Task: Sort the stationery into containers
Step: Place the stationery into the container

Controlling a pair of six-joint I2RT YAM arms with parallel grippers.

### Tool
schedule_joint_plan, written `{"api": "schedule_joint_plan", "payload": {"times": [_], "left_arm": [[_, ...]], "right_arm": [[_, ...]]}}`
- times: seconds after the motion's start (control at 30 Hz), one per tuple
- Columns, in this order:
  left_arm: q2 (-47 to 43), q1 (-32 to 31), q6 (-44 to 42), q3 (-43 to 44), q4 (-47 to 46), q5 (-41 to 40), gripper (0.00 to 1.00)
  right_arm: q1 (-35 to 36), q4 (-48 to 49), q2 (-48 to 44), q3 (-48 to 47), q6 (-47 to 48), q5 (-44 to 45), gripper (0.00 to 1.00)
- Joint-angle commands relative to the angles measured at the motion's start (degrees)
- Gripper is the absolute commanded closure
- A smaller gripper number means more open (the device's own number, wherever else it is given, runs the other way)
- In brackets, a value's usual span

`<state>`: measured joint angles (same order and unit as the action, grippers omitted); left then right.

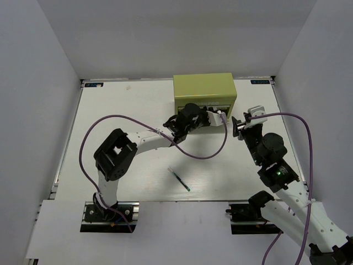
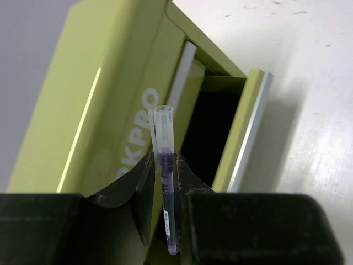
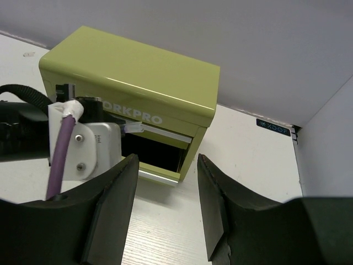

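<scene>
At the left gripper (image 2: 164, 163): clamped on a thin dark pen (image 2: 164, 130), clear end outermost, long axis running straight out from the grip and aimed at the tool chest (image 2: 94, 83). Just ahead of that clear end, on the chest's front face: the lower drawer (image 2: 251, 124), pulled open, with its dark cavity a little to the right of the pen's line. Probably calls for a short reach forward and a turn of the pen flatter, along the drawer's width, before letting go; risks catching the tip on the drawer front otherwise. Inside the open drawer: only shadow, contents impossible to tell. Above it: the upper drawer (image 2: 182, 72), pushed in or nearly so. At the right gripper (image 3: 167, 161): about half open, holding nothing, hovering just off the chest's front right corner, close by but clearly the farther of the two from the opening. Well in front of the chest, on the table (image 1: 110, 105): one thin green pen (image 1: 179, 179), lying diagonally, apart from both arms.
</scene>
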<state>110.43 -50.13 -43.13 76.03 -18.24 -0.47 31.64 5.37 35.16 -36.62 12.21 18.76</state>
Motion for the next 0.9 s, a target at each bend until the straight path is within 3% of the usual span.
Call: {"api": "schedule_joint_plan", "payload": {"times": [0.0,0.37,0.4,0.43,0.53,0.67,0.87], "left_arm": [[1.0,0.6,-5.6,2.5,-1.8,-0.7,1.0],[6.2,1.6,-7.6,5.5,-2.0,-4.1,0.98],[6.2,1.6,-7.6,4.7,-3.4,-4.1,0.77],[6.2,1.6,-7.6,4.7,-3.4,-4.1,0.64],[5.6,1.6,-7.1,3.5,-4.2,-4.1,0.38],[2.6,1.1,-5.9,1.6,-6.0,-4.1,0.25],[-6.0,-0.1,0.5,-4.4,-10.8,-3.4,0.2]], "right_arm": [[0.4,3.8,-1.0,0.2,0.4,0.5,0.47],[0.6,4.2,-1.0,0.7,0.6,0.4,0.46],[0.5,4.1,-1.0,0.8,0.7,0.3,0.46],[0.6,4.3,-1.1,0.8,0.7,0.3,0.46],[0.6,4.1,-1.0,0.9,0.8,0.3,0.43],[0.5,3.9,-0.5,1.0,1.3,-0.9,0.37],[0.5,2.9,-1.2,1.3,2.2,-2.5,0.33]]}}
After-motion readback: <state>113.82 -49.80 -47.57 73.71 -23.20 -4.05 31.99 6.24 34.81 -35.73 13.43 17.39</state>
